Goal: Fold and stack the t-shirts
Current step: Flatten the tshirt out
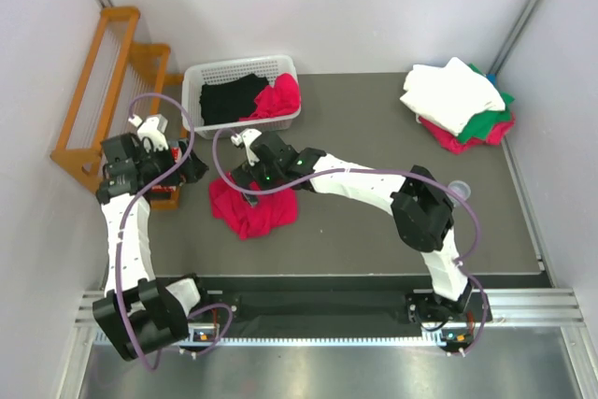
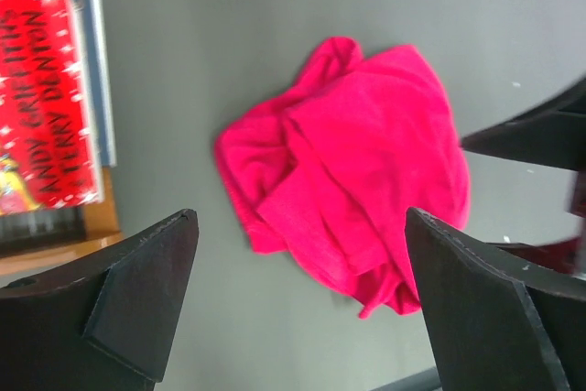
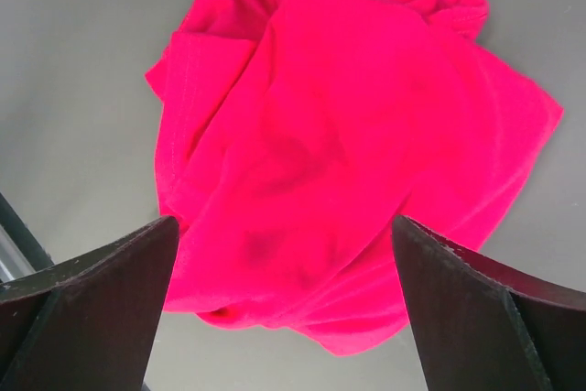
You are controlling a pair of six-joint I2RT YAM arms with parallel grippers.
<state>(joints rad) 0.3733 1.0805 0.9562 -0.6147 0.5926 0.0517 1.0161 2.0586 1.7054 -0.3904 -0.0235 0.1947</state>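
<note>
A crumpled crimson-red t-shirt (image 1: 254, 209) (image 2: 352, 167) (image 3: 339, 153) lies in a heap on the grey table, left of centre. My right gripper (image 1: 248, 184) (image 3: 284, 226) hovers open just above its far edge, with cloth showing between the fingers but nothing pinched. My left gripper (image 1: 192, 168) (image 2: 298, 226) stands open to the left of the heap, higher up, holding nothing. At the back right sits a stack of folded t-shirts (image 1: 458, 100), white on top of green and red. More t-shirts, one black (image 1: 229, 98) and one red (image 1: 280, 95), lie in the basket.
The white lattice basket (image 1: 201, 74) stands at the back, left of centre. An orange wooden rack (image 1: 103, 91) sits off the table's left side. A red-covered book (image 2: 46, 98) lies by the left edge. A small clear cup (image 1: 458, 190) stands near the right arm's elbow.
</note>
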